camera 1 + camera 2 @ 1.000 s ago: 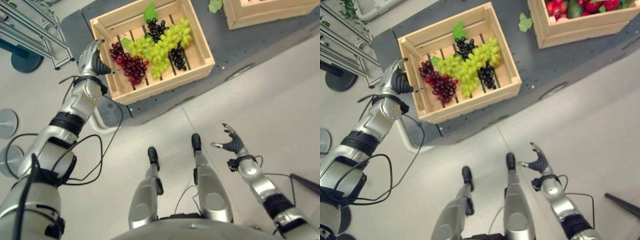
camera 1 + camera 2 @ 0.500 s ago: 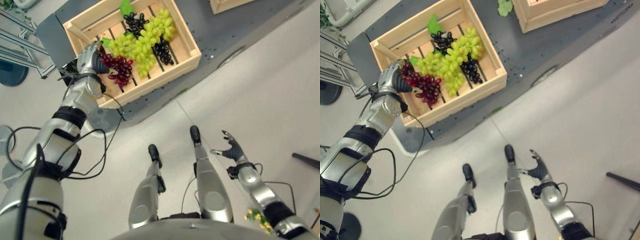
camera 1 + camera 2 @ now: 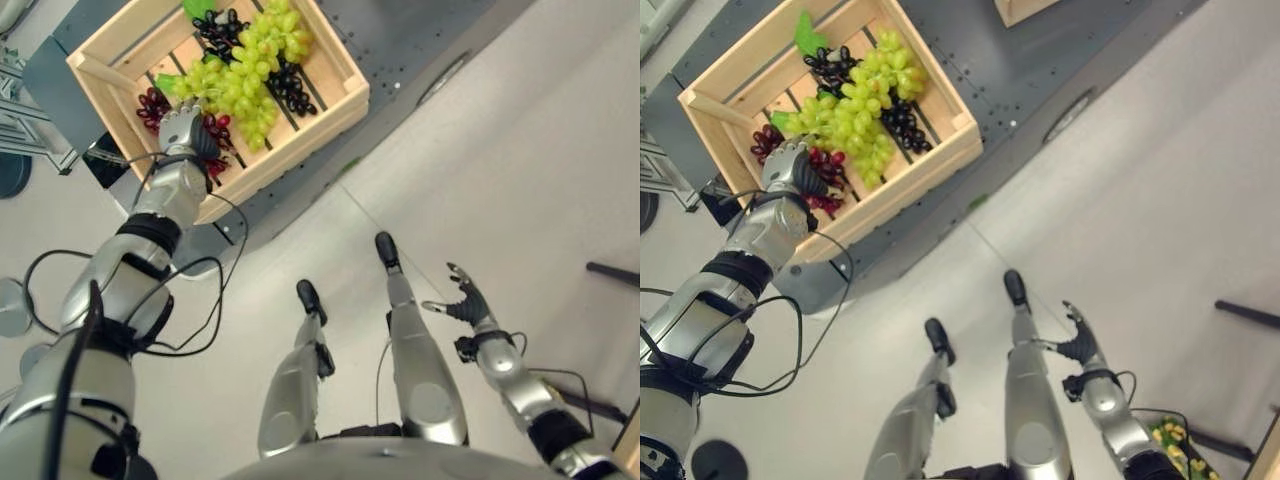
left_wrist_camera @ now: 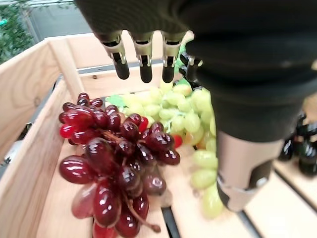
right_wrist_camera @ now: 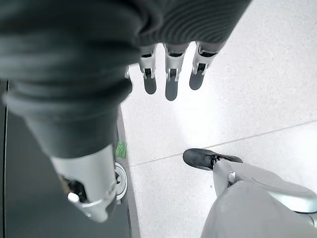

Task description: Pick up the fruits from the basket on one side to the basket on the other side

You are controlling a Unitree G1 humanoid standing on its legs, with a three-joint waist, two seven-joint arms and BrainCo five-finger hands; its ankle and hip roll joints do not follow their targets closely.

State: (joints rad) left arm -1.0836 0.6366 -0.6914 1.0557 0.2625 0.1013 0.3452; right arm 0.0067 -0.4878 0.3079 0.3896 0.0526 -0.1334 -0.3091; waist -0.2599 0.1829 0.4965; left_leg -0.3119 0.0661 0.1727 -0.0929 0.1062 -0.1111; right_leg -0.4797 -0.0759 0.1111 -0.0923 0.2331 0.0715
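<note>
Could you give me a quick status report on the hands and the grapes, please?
Left hand open, hovering over red grapes in wooden crate. Right hand open, idle over floor. Green grapes lie beside the red bunch; nothing blocking.

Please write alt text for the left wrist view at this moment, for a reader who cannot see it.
The robot's left hand hangs open over a bunch of red grapes lying in a wooden crate, its fingers straight and clear of the fruit. Green grapes lie just beyond the red bunch, and dark grapes sit at the far edge.
</note>
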